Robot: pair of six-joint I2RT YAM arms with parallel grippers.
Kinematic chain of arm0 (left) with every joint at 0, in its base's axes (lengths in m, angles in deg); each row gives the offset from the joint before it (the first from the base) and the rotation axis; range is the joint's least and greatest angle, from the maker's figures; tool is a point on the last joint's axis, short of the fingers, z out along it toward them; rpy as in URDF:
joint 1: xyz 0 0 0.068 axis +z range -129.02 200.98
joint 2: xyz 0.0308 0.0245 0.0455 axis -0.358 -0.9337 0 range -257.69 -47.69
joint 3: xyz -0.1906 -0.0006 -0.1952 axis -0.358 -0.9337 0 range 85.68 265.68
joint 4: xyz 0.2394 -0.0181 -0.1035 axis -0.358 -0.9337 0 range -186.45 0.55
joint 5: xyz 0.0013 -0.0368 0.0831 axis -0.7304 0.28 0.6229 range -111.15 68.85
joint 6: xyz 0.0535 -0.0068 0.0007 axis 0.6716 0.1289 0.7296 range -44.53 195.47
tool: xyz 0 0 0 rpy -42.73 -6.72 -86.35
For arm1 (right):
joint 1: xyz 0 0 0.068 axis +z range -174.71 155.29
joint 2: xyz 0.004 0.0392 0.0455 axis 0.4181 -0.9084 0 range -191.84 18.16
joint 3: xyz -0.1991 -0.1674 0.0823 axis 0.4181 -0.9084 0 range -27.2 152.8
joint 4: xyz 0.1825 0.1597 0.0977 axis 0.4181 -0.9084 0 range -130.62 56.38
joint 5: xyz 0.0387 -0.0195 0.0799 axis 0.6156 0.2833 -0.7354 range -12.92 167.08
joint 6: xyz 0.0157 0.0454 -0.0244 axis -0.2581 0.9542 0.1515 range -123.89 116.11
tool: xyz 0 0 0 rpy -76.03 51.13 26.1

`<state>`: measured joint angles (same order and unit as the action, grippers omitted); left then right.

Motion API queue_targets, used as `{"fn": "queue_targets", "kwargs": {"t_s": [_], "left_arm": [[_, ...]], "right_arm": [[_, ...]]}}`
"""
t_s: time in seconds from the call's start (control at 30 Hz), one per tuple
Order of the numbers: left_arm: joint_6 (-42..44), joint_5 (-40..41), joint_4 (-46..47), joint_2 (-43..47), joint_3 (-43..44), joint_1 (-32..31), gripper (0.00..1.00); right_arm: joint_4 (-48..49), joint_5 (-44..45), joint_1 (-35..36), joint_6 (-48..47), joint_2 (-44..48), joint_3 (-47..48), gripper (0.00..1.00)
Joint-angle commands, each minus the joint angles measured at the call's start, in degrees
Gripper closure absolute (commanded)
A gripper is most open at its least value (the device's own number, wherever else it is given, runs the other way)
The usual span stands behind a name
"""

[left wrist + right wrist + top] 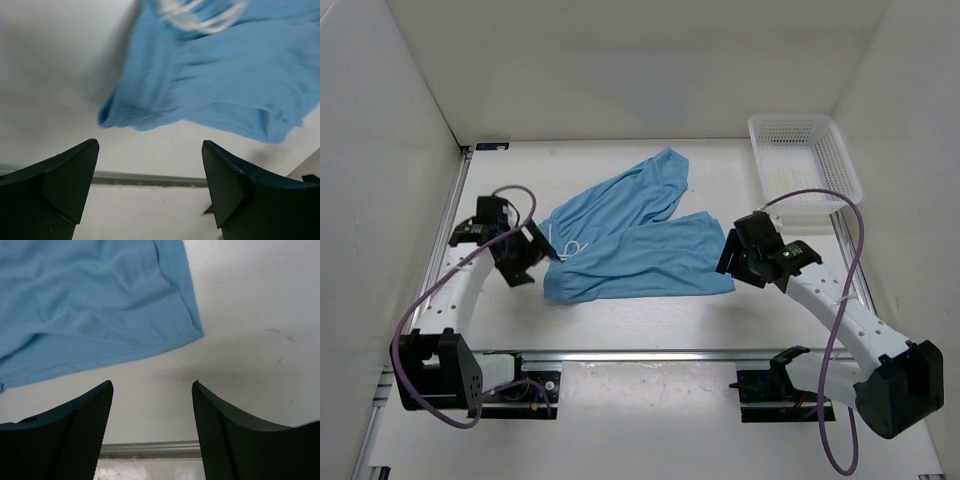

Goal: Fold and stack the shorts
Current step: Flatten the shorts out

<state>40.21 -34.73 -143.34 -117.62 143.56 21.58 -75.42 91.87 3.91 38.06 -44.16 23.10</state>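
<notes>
The light sky-blue shorts [635,240] lie spread flat on the white table, waist and white drawstring [565,245] at the left, two legs splayed to the right. My left gripper [532,255] is open and empty just left of the waist; its wrist view shows the waist corner [215,85] and drawstring [200,17] ahead of the jaws [150,165]. My right gripper [727,255] is open and empty at the hem of the near leg; its wrist view shows that hem corner [115,305] ahead of the jaws [152,405].
A white plastic mesh basket [804,165] stands at the back right corner. A metal rail [650,353] runs along the table's near edge, and another along the left side [455,200]. White walls enclose the table on three sides.
</notes>
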Motion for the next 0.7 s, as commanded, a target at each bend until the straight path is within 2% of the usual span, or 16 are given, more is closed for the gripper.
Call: {"fn": "queue_targets", "kwargs": {"t_s": [0.0, 0.07, 0.13, 0.27, 0.33, 0.37, 0.4, 0.5, 0.53, 0.57, 0.6, 0.67], "left_arm": [[-7.17, 2.52, 0.26, 4.08, -9.35, -0.16, 0.04], [-10.51, 0.32, 6.32, 5.24, -15.07, -0.16, 0.02], [-11.32, 0.31, 9.83, 4.55, -17.53, -0.68, 0.01], [-9.65, 2.59, 11.52, -1.33, -17.55, -0.69, 0.01], [-9.65, 3.13, 14.15, -4.23, -17.55, -0.69, 0.05], [-9.65, 3.13, 14.68, -7.12, -16.85, -0.69, 0.17], [-9.65, 3.13, 15.21, -8.45, -15.89, -0.69, 0.22], [-9.12, 4.09, 15.92, -12.33, -13.17, -2.0, 0.45], [-9.12, 4.79, 15.92, -13.12, -12.37, -2.01, 0.62], [-8.42, 4.79, 15.92, -14.69, -11.49, -2.01, 0.73], [-7.72, 4.8, 15.92, -15.32, -9.92, -2.01, 0.89], [-7.71, 4.19, 15.92, -15.93, -8.59, -2.01, 0.89]], "right_arm": [[4.61, -9.67, -1.71, 2.51, -0.17, -4.41, 0.29], [9.09, -14.16, -3.21, 2.52, -0.69, -8.27, 0.22], [12.7, -16.45, -5.32, 3.05, -2.35, -9.95, 0.22], [16.39, -18.39, -7.18, 2.52, -6.47, -10.67, 0.22], [17.89, -18.39, -7.88, 1.9, -8.85, -10.67, 0.24], [18.5, -17.69, -7.88, 1.38, -11.48, -9.79, 0.26], [19.29, -16.82, -7.88, 1.38, -12.72, -9.79, 0.28], [19.92, -15.5, -8.41, 0.06, -17.82, -7.24, 0.32], [20.7, -15.49, -8.41, 0.06, -20.18, -6.45, 0.35], [21.23, -15.49, -8.41, 0.06, -21.34, -6.45, 0.37], [21.84, -16.01, -8.41, 0.06, -23.35, -5.75, 0.42], [22.46, -16.02, -8.41, 0.06, -24.94, -5.22, 0.49]]}}
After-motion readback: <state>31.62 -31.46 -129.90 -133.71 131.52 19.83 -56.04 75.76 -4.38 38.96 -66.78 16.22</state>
